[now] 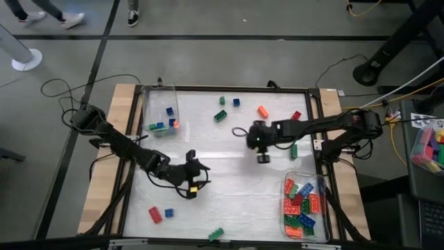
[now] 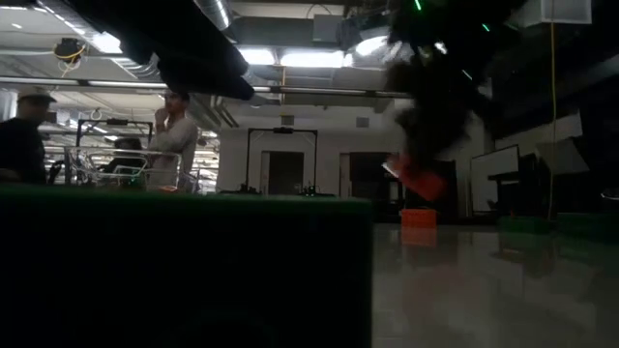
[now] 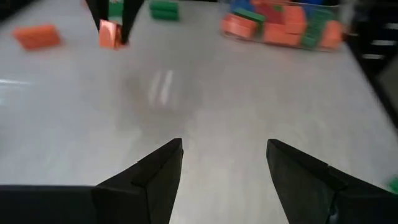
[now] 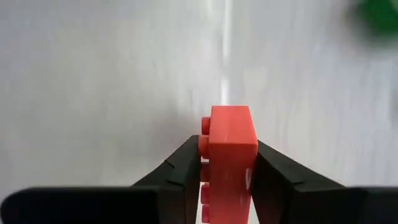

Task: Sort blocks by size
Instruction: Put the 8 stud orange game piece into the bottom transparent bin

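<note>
My right gripper [image 4: 227, 163] hangs over the middle of the table [image 1: 229, 187], shut on a red brick [image 4: 230, 146]. In the low view that brick [image 2: 418, 180] hangs tilted above an orange brick [image 2: 418, 217] lying on the table. My left gripper [image 3: 224, 152] stands open over bare table left of centre [image 1: 200, 173], with nothing between its fingers. Loose blocks lie scattered: green [image 1: 220, 116], blue [image 1: 236, 102], orange [image 1: 263, 111], red [image 1: 296, 115], green [image 1: 293, 151], red [image 1: 155, 214], blue [image 1: 168, 212] and green [image 1: 216, 234]. My right gripper pinches the red brick between its two fingers, one finger [image 4: 180, 171] on the studded face [image 4: 204, 146] and the other on the opposite face. The fingers slant downward, and the brick's end sticks out past the fingertips. The brick is lifted clear of the table, tilted.
A clear bin [image 1: 161, 111] at the far left holds a few small blocks. A second clear bin [image 1: 304, 207] at the near right holds several larger bricks. A black frame [image 1: 229, 88] edges the table. People stand in the room beyond [image 2: 174, 126].
</note>
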Available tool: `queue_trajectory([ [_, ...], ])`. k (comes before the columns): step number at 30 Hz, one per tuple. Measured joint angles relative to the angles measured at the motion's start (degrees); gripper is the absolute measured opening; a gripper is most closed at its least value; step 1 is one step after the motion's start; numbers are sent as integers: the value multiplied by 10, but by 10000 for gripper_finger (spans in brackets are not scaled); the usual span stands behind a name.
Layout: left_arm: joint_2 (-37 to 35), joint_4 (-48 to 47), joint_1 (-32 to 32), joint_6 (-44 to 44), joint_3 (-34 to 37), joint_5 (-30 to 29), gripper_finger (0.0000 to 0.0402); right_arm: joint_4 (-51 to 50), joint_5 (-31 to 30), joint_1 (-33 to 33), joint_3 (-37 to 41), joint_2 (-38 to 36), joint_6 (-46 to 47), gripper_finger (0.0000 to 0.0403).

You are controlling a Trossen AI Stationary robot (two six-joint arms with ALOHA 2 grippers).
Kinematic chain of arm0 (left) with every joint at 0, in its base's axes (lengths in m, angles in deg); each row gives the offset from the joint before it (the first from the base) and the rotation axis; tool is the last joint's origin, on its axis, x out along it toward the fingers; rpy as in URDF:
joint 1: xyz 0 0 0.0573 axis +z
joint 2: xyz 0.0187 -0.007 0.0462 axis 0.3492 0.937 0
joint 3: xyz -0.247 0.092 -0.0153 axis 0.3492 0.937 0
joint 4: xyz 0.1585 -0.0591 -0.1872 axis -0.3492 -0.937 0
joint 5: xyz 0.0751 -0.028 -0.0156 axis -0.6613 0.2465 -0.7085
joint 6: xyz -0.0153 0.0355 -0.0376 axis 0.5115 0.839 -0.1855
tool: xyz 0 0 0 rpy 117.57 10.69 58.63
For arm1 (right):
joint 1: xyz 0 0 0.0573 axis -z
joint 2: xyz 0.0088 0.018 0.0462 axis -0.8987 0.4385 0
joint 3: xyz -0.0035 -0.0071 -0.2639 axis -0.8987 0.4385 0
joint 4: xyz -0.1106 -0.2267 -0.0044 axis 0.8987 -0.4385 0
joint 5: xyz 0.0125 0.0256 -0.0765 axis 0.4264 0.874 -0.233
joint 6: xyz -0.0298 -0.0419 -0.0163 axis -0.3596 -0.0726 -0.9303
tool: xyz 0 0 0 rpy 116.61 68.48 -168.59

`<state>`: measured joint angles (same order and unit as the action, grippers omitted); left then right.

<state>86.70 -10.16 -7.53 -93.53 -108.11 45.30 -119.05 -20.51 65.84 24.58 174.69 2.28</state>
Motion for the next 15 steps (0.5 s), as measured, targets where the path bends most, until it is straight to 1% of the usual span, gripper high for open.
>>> queue_trajectory([
  [3, 0, 0, 4, 15, 0, -30, 221, 97, 60, 0, -35, 0, -2, 106],
  [6, 0, 0, 16, 18, 0, -44, 221, 198, 118, 0, -61, 0, -2, 93],
  [8, 0, 1, 28, 9, 0, -55, 221, 261, 157, 0, -71, 0, -2, 92],
  [12, 0, 21, 52, 12, 0, -67, 221, 357, 224, 0, -78, 0, -2, 105],
  [15, 0, 78, 69, 55, 0, -68, 221, 394, 253, 0, -78, 0, -2, 114],
])
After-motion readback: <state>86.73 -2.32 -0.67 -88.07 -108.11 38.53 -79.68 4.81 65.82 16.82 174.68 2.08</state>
